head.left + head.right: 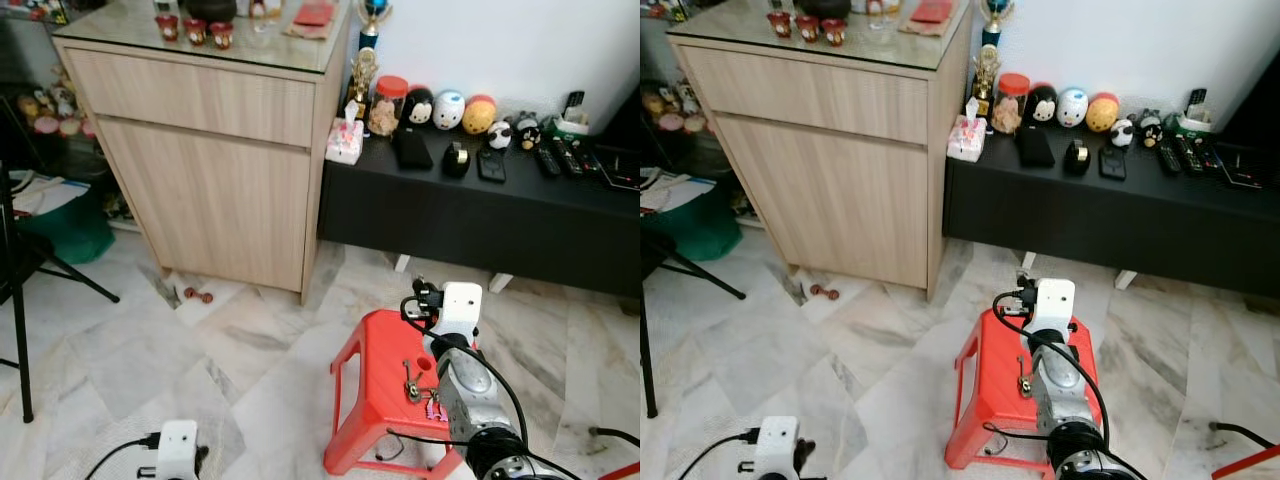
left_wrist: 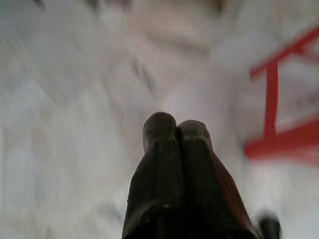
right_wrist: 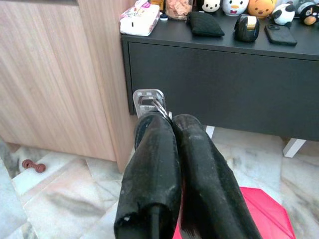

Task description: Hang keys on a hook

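Observation:
My right gripper (image 3: 172, 122) is shut on a bunch of keys; a silver key head and ring (image 3: 149, 102) stick out past its fingertips. In the eye views other keys (image 1: 412, 385) lie with a pink tag beside my right forearm (image 1: 462, 385), on a red plastic stool (image 1: 375, 385). The gripper points toward the gap between the wooden cabinet (image 3: 55, 74) and the black console (image 3: 219, 84). My left gripper (image 2: 177, 129) is shut with nothing in it and hangs low over the marble floor, beside the stool's legs (image 2: 271, 99).
The wooden cabinet (image 1: 210, 150) stands at the back left. The low black console (image 1: 470, 215) carries toys, remotes and a tissue pack (image 1: 344, 140). A black tripod leg (image 1: 20, 330) and a green bin (image 1: 65, 225) are on the left. Small red objects (image 1: 197, 294) lie on the floor.

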Controlling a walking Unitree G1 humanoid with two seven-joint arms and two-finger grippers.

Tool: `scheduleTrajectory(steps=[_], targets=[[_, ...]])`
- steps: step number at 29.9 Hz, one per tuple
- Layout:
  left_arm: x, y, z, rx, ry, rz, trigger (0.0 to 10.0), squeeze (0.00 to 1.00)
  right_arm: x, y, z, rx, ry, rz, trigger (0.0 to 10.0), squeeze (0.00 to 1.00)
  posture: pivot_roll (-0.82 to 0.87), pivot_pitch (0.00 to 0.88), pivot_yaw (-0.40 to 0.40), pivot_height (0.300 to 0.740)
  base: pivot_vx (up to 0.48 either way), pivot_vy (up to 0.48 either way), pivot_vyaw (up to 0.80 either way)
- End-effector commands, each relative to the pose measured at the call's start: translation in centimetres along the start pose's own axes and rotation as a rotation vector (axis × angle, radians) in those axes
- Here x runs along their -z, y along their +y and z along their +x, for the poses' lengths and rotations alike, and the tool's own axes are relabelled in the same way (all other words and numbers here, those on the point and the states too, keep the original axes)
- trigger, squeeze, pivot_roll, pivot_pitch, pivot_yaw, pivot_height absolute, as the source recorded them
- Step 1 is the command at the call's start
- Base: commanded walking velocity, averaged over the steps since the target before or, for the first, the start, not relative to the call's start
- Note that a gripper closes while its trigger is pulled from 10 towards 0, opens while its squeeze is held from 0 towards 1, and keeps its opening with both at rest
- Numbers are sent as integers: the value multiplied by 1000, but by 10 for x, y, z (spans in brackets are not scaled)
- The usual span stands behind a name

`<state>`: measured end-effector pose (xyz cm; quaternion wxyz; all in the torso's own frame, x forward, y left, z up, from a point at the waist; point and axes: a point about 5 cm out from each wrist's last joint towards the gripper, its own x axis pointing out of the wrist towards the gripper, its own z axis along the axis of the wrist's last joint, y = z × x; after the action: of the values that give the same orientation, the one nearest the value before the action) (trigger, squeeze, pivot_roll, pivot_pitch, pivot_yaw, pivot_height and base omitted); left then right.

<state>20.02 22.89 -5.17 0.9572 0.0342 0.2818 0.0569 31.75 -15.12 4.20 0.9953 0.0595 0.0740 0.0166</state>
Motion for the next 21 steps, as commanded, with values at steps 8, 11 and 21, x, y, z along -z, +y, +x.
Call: scheduleTrajectory(steps=[8, 11, 21], targets=[[-54, 5, 5, 25, -299, 83, 10000, 0, 7, -4, -3, 18, 24, 12, 10000, 0, 144, 0, -106, 740, 0, 0, 0], [-71, 5, 3, 39, -379, 78, 10000, 0, 4, -4, -2, 15, 18, 11, 10000, 0, 136, 0, -100, 740, 0, 0, 0], [-120, -14, -31, 136, -612, 126, 10000, 0, -14, -10, -5, -23, -84, 5, 10000, 0, 99, 0, -91, 740, 0, 0, 0]])
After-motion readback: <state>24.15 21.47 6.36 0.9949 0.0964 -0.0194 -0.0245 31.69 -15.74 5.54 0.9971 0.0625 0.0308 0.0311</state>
